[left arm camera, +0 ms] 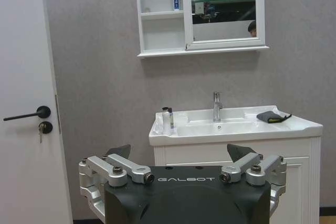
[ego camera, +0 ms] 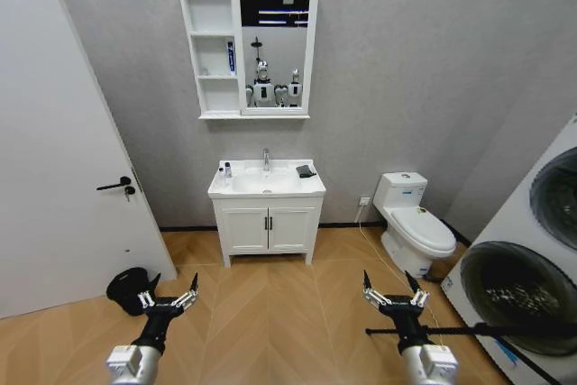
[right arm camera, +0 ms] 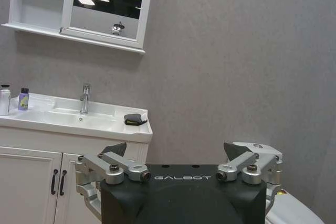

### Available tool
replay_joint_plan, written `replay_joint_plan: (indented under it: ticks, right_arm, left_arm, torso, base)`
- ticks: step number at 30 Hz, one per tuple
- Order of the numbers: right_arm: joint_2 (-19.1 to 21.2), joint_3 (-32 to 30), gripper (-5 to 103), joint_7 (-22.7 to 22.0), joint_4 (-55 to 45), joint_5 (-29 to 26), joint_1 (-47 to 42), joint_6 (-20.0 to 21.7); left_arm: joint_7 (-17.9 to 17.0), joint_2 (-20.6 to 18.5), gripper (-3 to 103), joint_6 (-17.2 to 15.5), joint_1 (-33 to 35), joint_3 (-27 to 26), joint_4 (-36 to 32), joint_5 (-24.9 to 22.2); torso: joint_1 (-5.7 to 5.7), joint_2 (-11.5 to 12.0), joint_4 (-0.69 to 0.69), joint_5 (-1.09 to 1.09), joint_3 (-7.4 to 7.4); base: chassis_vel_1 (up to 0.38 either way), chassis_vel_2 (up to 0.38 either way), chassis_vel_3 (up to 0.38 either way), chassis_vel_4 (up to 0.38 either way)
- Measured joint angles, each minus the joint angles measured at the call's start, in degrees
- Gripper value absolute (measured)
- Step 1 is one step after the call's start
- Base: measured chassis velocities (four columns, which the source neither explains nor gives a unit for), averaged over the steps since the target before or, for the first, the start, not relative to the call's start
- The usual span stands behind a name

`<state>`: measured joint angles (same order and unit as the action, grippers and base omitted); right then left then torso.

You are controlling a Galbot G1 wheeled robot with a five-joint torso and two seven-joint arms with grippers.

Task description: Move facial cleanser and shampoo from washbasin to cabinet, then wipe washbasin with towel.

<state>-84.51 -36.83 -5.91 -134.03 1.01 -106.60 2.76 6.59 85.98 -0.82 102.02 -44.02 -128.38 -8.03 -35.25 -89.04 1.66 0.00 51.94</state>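
Here, in the head view, the washbasin (ego camera: 267, 182) stands well ahead under the cabinet (ego camera: 248, 47), both tools, left tool (ego camera: 168, 296) and right tool (ego camera: 395, 297), held low and spread open; in the left wrist view, two bottles (left arm camera: 167, 119) stand at the basin's left end, the towel (left arm camera: 272, 116) at its right; in the right wrist view, the towel (right arm camera: 135, 119) lies beside the tap (right arm camera: 84, 98); the robot should probably drive in squarely before it reaches.

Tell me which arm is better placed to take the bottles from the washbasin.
Probably left: the bottles stand at the washbasin's left end, on the open left gripper's side. Right gripper faces the towel end.
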Motion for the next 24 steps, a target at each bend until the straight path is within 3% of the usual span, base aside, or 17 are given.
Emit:
replay_joint_plan:
  ticks: [12,24]
  right_arm:
    - [0.2,-0.5,100,0.1,-0.1,0.1,0.1,-0.4]
    - [0.0,-0.8,100,0.3,0.1,0.1,-0.9,-2.3]
  left_arm:
    - [0.0,0.4,100,0.0,-0.5,0.6,-0.4,1.2]
    - [0.0,0.7,100,0.0,0.3,1.0,-0.9,1.9]
  torso:
    - [-0.01,0.0,0.02,-0.02,0.0]
    - [-0.02,0.0,0.0,-0.01,0.0]
  base:
    - [-0.171,0.149,0.164,-0.169]
    - [-0.294,0.297,0.295,-0.292]
